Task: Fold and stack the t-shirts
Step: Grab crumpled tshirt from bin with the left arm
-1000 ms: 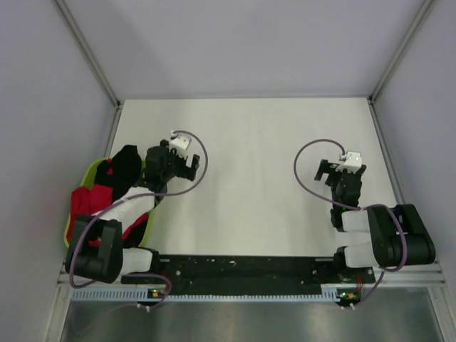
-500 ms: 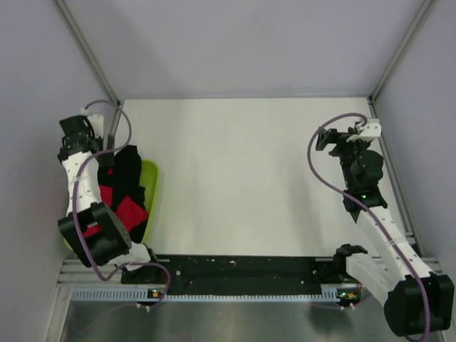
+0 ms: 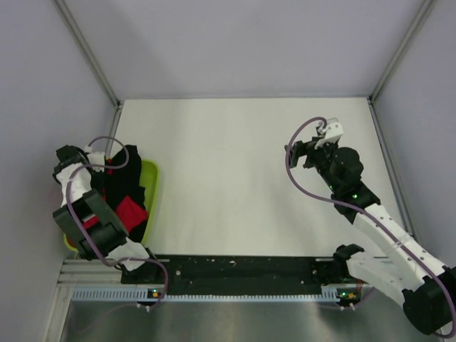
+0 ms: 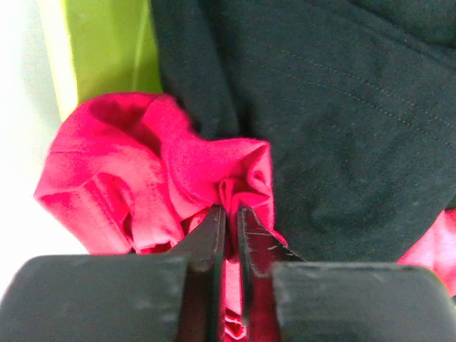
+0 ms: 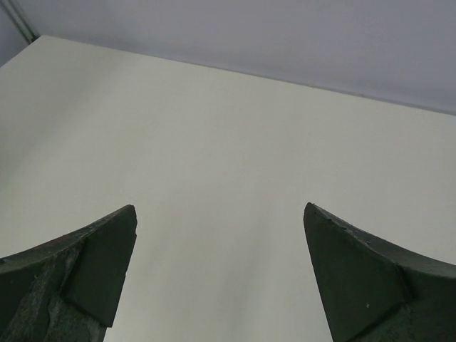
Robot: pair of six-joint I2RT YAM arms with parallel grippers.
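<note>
Crumpled t-shirts lie in a lime-green tub (image 3: 150, 187) at the table's left edge: a bright red t-shirt (image 3: 130, 211) partly under a black t-shirt (image 3: 129, 173). In the left wrist view the red t-shirt (image 4: 142, 164) bunches up beside the black t-shirt (image 4: 342, 128), with the tub (image 4: 107, 50) behind them. My left gripper (image 4: 229, 210) is shut on a raised fold of the red cloth. Seen from above, the left gripper (image 3: 100, 165) reaches into the tub from its left. My right gripper (image 3: 296, 153) hangs open over the bare table, and the right gripper (image 5: 219, 210) holds nothing.
The white table (image 3: 235, 178) stretches between the two arms. Grey walls with metal corner posts (image 3: 87, 51) close in the back and both sides. The tub sits tight against the left wall.
My left gripper came down from above the tub's far corner into the shirts and shut on the red fold. The right arm swung inward and upward, still open.
</note>
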